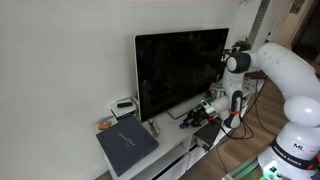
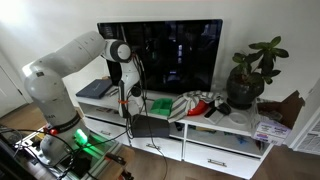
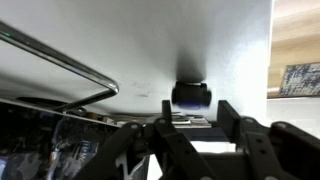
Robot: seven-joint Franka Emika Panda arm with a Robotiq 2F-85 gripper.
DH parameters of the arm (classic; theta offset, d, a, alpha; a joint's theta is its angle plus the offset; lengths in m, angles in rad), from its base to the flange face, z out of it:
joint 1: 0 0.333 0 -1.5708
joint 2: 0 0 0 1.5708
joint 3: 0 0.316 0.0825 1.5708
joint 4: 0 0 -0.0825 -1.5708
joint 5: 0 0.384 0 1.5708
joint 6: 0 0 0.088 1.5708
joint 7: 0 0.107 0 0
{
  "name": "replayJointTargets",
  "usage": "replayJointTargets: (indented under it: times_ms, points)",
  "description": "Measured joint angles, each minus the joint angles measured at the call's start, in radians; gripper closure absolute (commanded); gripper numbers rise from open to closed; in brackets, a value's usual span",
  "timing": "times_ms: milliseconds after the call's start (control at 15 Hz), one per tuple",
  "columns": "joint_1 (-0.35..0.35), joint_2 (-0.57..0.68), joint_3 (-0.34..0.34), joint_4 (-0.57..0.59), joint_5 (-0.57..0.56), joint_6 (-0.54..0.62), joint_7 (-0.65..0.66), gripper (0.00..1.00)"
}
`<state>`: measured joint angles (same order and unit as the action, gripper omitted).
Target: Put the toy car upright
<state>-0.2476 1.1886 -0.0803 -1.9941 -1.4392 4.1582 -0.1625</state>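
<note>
The toy car is small and dark blue and lies on the white TV stand in front of the black TV; it shows in only one of the exterior views [image 1: 208,105] [image 2: 158,105]. I cannot tell how it is lying. My gripper [image 1: 196,118] [image 2: 133,101] hangs low over the stand right beside the car. In the wrist view the gripper [image 3: 195,125] is open, with its two black fingers apart and nothing between them. The car is in the wrist view, which looks along the stand towards the wall.
The black TV [image 1: 180,70] [image 2: 160,55] stands just behind my gripper. A dark grey book [image 1: 127,147] [image 2: 95,90] lies at the stand's end, with a small white-and-black box [image 1: 125,106] [image 3: 192,95] near it. A potted plant [image 2: 250,75] and colourful clutter [image 2: 203,103] fill the other end.
</note>
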Motion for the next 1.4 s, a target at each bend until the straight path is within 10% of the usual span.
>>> replayJointTargets:
  times_ms: [267,800,933,1400]
  points:
    - [0.006,0.003,-0.022,0.001,-0.008,-0.011,0.013,0.73]
    - [0.012,-0.007,-0.037,0.014,-0.04,-0.011,0.017,0.31]
    - [0.02,-0.021,-0.041,0.014,-0.052,-0.011,0.017,0.05]
    - [0.078,-0.124,-0.085,-0.014,-0.168,-0.068,0.101,0.0]
